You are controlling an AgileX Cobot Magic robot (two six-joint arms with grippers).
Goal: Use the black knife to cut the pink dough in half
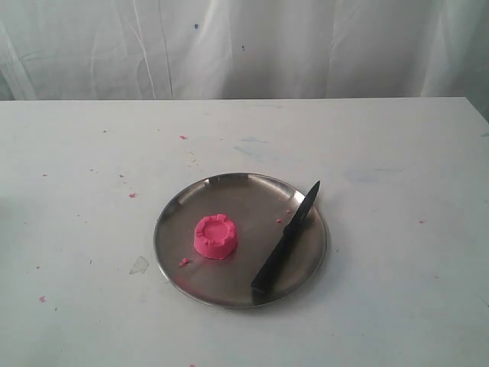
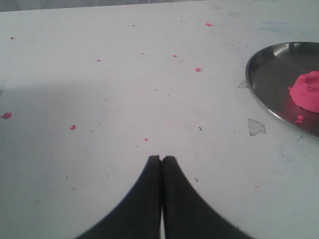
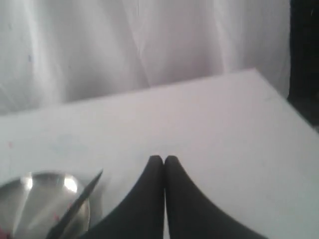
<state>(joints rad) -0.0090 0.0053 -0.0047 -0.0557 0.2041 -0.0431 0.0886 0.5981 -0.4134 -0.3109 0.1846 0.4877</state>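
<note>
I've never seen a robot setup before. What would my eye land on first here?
The bright pink dough, a whole crimped puck sitting left of centre on a round steel plate in the middle of the white table. Next, the black knife lying along the plate's right side, its tip past the rim. Pink crumbs dot the table.

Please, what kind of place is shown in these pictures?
Probably a staged test bench, not a real kitchen: a plain white table backed by a hanging white cloth, with only a steel plate bearing the pink dough and the black knife, and pink crumbs scattered about.
</note>
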